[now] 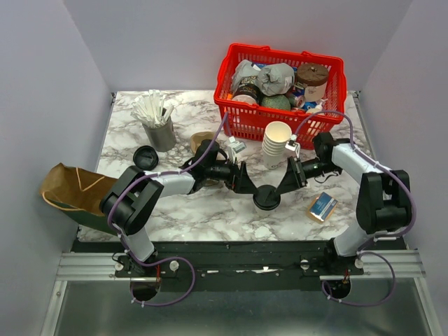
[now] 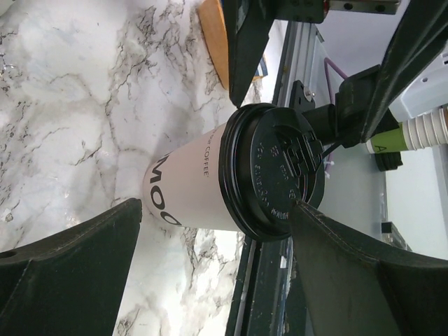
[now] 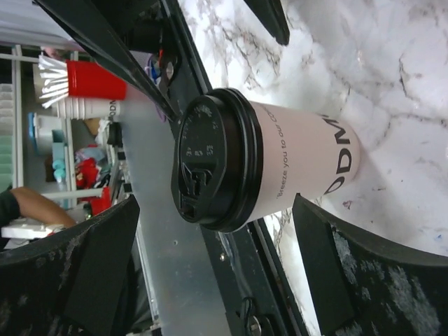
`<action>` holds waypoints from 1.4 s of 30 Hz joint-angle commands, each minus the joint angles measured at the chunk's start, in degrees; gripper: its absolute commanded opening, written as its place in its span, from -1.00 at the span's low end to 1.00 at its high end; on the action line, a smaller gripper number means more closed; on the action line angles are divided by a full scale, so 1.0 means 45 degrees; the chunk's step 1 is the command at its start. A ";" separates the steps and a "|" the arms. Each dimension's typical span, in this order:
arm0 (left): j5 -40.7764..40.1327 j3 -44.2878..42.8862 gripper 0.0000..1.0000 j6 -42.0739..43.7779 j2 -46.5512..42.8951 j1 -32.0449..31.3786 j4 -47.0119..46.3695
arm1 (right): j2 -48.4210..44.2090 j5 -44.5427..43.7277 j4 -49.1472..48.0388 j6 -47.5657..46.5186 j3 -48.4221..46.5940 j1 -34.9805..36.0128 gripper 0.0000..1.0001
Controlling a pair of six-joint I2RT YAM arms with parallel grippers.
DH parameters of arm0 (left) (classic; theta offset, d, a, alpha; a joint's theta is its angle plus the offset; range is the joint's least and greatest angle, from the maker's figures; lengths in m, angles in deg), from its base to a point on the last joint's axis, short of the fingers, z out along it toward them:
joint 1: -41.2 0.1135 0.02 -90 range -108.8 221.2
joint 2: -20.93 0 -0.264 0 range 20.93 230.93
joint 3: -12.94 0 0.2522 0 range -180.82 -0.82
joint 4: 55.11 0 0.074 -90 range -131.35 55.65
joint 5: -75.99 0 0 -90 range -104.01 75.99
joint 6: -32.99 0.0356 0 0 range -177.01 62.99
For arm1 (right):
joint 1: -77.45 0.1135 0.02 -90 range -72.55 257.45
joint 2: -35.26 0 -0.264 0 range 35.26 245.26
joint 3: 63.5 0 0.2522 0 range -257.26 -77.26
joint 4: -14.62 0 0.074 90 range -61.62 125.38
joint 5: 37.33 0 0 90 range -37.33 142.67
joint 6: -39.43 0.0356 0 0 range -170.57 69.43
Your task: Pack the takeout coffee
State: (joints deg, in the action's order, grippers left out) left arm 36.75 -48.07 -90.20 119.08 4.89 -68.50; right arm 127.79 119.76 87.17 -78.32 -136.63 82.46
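While the lidded takeout coffee cup (image 1: pixel 267 197) stands upright on the marble table (image 1: pixel 210 217), near the front edge and midway between the two arms, neither gripper has hold of it. Left gripper (image 1: pixel 246 182): jaws spread wide, a finger on each side of the cup and clear of its wall in the wrist view; grasping nothing. Right gripper (image 1: pixel 289 179): jaws likewise wide and empty, straddling the same cup from the opposite side. Black lid (image 2: pixel 276 171): seated on the rim, apparently pressed home. Brown paper bag (image 1: pixel 70 187): standing open at the table's left edge, well apart from the cup. Step in hand, by judgement: cup capped, awaiting bagging. The next move calls for one gripper to close on the cup's body below the lid, keep it upright and carry it left to the bag, with the other gripper likely needed to hold the bag open.
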 commanded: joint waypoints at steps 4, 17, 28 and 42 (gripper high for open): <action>0.0145 -0.0302 0.87 0.0188 -0.0034 0.0082 0.0000 | -0.0834 -0.0143 -0.0131 -0.0282 0.0420 -0.0158 1.00; 0.0047 -0.0575 0.88 0.0012 0.0201 0.0043 -0.0059 | -0.3258 -0.4184 -0.2772 0.3295 0.1242 -0.0138 0.92; -0.0031 -0.0595 0.87 -0.0066 0.0474 -0.0093 -0.0293 | -0.2457 -0.4068 -0.2047 0.2376 0.1124 0.0700 0.87; -0.0518 -0.0342 0.80 0.0305 0.0826 -0.0192 0.0097 | -0.2145 -0.5669 -0.2223 0.3060 0.1300 0.1151 0.69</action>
State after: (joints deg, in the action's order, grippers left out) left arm 35.92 -49.31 -91.00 121.44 4.06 -68.98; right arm 116.91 100.46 77.59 -65.36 -131.15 87.25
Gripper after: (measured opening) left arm 0.913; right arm 0.862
